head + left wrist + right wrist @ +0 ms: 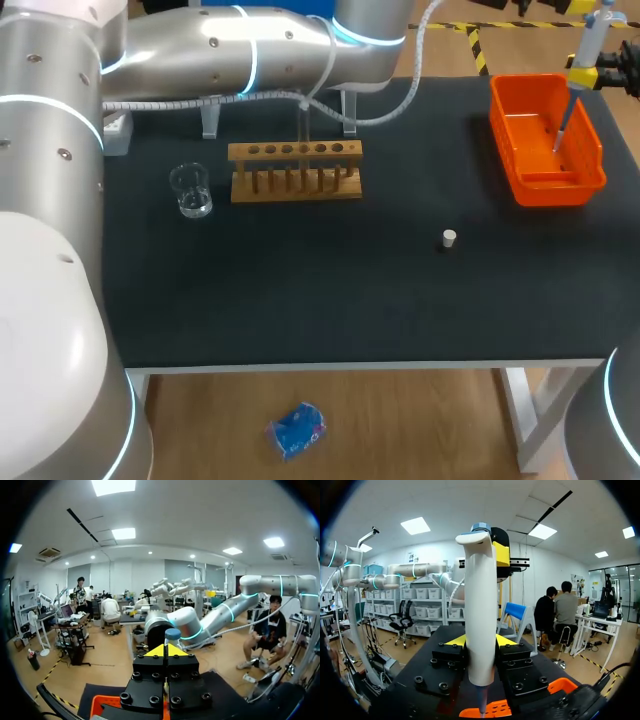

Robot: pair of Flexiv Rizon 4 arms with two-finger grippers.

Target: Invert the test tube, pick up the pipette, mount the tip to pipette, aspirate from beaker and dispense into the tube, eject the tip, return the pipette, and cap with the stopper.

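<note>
The worry, as I judged it, was the ejection. The left gripper point(165, 650), its yellow tips pressed together with nothing between them, sat right at the pipette's blue-topped button point(172, 634). If it pushed off-centre there, it could slide off and leave the tip point(561, 135) on. A hard downward shove might also drive the smooth white body down through the right gripper point(481, 642), which pinched the pipette point(590, 45) from both sides about mid-body. Any tilt from that and the tip could have dropped against the wall of the orange bin point(552, 190), or over it onto the table.

The pipette hung at the table's 2 o'clock corner, slightly slanted, with its thin lower end reaching down inside the bin. It was a long white handle, curved over at the top like a hook, narrowing to a slim shaft below the fingers. The tip looked fine and pale, and I couldn't tell how firmly it was seated.

Elsewhere, the white stopper point(449, 238) stood alone near 4 o'clock of the table's middle. The wooden rack point(296, 172) was towards 11 o'clock and the glass beaker point(190, 190) at 10 o'clock, both well apart from the arms.
</note>
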